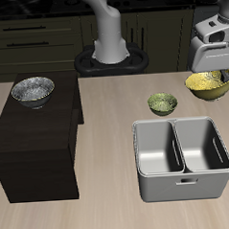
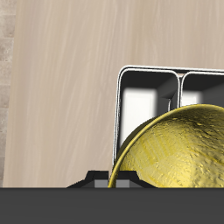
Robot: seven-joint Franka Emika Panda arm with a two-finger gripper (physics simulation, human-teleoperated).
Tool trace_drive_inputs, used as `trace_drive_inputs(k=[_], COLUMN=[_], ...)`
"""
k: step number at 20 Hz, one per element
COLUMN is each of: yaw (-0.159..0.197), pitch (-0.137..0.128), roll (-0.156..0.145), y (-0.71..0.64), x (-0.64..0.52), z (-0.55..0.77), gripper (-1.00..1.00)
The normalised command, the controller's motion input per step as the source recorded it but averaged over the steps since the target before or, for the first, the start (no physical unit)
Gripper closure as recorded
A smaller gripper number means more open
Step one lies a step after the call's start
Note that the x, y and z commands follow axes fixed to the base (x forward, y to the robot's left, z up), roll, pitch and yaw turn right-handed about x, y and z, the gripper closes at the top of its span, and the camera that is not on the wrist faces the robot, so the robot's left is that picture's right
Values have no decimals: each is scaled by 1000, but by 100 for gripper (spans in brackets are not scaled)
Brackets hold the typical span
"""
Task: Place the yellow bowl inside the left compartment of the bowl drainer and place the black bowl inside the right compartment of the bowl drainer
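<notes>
The yellow bowl (image 1: 209, 84) hangs tilted in the air beyond the drainer's far corner, with my gripper (image 1: 221, 73) shut on its rim. In the wrist view the yellow bowl (image 2: 179, 149) looms large and covers part of the bowl drainer (image 2: 149, 72) below it. The grey bowl drainer (image 1: 175, 123) sits near the table's front edge, and both of its wells are empty. The black bowl (image 1: 32, 91), speckled silver, rests on top of a dark cabinet (image 1: 36, 140) at the other side of the table.
A small olive-green bowl (image 1: 163, 104) stands on the table just behind the drainer, off to one side of the held bowl. The dark cabinet rises above the tabletop. Kitchen counters line the back.
</notes>
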Motion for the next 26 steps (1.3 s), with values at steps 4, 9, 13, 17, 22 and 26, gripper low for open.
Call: trace_drive_inputs(k=[4, 9, 13, 17, 22, 26], yaw=[5, -2, -2, 14, -11, -3], pitch=[14, 21, 22, 23, 23, 8], roll=[14, -20, -8, -18, -8, -16], y=[-61, -69, 2, -98, 15, -61], x=[120, 127, 11, 48, 15, 28], z=[-126, -181, -199, -386, -224, -176], gripper=[100, 100, 100, 100, 100, 100])
